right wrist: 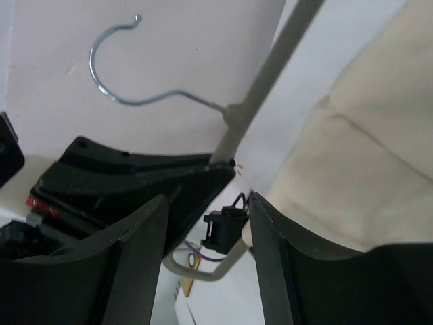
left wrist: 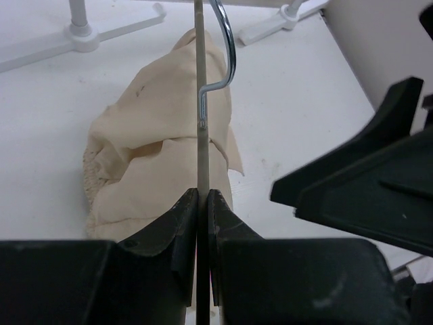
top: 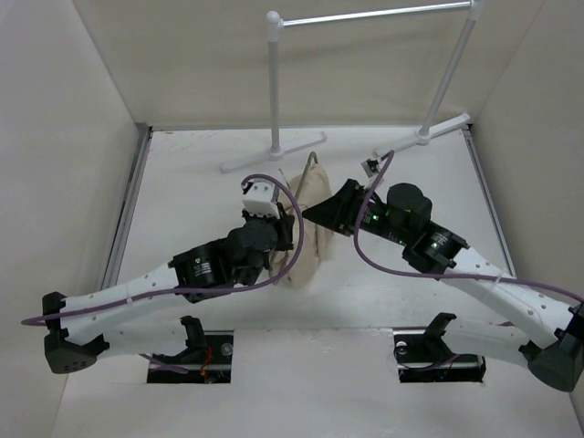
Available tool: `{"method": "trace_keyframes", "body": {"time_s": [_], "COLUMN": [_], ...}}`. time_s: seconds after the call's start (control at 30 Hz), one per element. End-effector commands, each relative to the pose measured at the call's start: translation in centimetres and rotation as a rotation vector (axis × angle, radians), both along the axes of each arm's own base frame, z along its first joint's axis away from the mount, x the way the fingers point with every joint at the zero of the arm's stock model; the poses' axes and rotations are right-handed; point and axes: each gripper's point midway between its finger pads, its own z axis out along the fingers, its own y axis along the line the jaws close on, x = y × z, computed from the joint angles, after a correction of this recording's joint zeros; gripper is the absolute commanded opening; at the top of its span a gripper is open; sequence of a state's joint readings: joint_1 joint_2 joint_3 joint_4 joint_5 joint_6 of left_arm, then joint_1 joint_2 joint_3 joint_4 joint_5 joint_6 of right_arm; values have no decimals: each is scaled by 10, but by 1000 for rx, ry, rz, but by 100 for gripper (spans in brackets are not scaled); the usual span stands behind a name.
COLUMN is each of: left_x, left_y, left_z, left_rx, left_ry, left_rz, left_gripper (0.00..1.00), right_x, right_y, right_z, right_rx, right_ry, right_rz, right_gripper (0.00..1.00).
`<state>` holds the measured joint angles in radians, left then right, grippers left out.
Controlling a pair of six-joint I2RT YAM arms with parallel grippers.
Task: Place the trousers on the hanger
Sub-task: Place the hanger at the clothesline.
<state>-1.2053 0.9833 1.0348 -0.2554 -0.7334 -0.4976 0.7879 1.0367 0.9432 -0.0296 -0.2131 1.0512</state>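
Observation:
The beige trousers [top: 308, 224] hang from the hanger between my two grippers, also seen in the left wrist view [left wrist: 152, 145] and the right wrist view [right wrist: 369, 149]. The hanger [left wrist: 200, 115] stands edge-on, its metal hook [left wrist: 227, 47] pointing away. My left gripper [left wrist: 202, 198] is shut on the hanger's grey bar. Close to the right, my right gripper [right wrist: 207, 203] stands open. The hanger's curved lower corner [right wrist: 213, 272] lies between its fingers, touching neither that I can see. In that view the hanger's hook [right wrist: 111, 64] rises up.
A white tubular garment rack [top: 370, 16] stands at the back, its feet [top: 272, 151] on the table just behind the trousers. White walls close in the left, right and back sides. Both arms' purple cables [top: 360, 242] loop near the grippers.

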Motion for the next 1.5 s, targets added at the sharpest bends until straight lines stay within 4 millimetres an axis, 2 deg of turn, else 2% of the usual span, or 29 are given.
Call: {"method": "trace_keyframes", "body": {"time_s": [0.0,0.33,0.47,0.53,0.7,0.8,0.87,0.97,1.13,1.23,1.3,1.33,1.37,1.47], "left_x": [-3,-21,-24,-25,-21,-18,-17,-17,-19,-22,-23,-23,-22,-19], "left_y": [-9,-26,-31,-33,-35,-40,-42,-40,-22,-6,10,19,29,60], "left_z": [48,54,52,52,49,48,49,54,69,79,85,87,87,77], "left_rx": [-116,-141,-140,-142,-136,-142,-148,-162,-208,-246,-273,-283,-285,-281], "left_ry": [-70,-77,-76,-78,-84,-87,-89,-99,-128,-144,-155,-161,-167,-172], "left_rz": [-28,-97,-109,-111,-94,-90,-88,-76,-54,-45,-21,-6,12,89], "left_gripper": [0,0,0,0,0,0,4,23,59,66,74,83,100,100], "right_x": [5,19,18,17,12,14,17,34,72,97,113,124,135,172], "right_y": [9,22,26,27,35,34,30,16,-7,-17,-24,-31,-39,-65], "right_z": [44,24,20,19,14,13,21,41,73,85,96,102,108,123], "right_rx": [101,60,63,68,68,68,80,104,129,133,142,144,146,146], "right_ry": [-76,-31,-15,-2,31,40,34,2,-41,-54,-71,-86,-94,-116], "right_rz": [2,-13,-31,-35,-23,-38,-64,-115,-206,-252,-279,-301,-328,-411], "right_gripper": [57,57,51,43,42,25,19,17,17,16,16,16,16,16]}}
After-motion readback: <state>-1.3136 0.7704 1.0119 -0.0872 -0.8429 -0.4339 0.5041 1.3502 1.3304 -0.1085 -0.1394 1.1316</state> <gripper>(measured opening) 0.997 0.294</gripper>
